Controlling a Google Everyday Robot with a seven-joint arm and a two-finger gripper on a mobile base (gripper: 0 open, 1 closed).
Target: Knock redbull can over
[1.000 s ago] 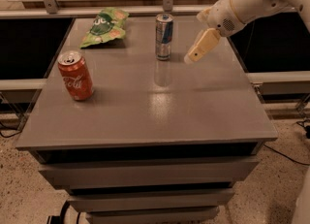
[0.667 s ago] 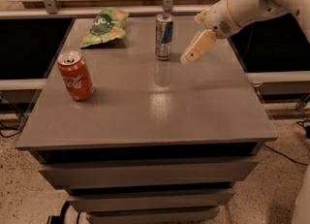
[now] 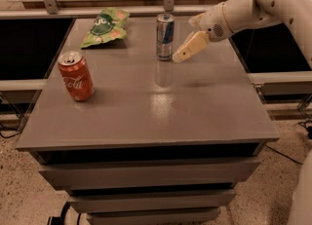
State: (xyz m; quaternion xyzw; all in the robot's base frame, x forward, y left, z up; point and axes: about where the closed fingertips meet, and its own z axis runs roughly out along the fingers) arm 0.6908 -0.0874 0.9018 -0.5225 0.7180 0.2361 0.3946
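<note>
The redbull can [image 3: 165, 37], slim, silver and blue with a silver top, stands upright near the far middle of the grey table [image 3: 151, 102]. My gripper [image 3: 179, 56] comes in from the right on the white arm. Its cream fingers point down and left, and the tips are right beside the can's lower right side, at or very near touching it.
A red Coca-Cola can [image 3: 76, 75] stands upright on the left of the table. A green snack bag [image 3: 105, 26] lies at the far left. A rail with metal posts runs behind the table. Drawers sit below the tabletop.
My gripper has moved left and a little down toward the redbull can, closing the gap to its right side. The can still stands upright.
</note>
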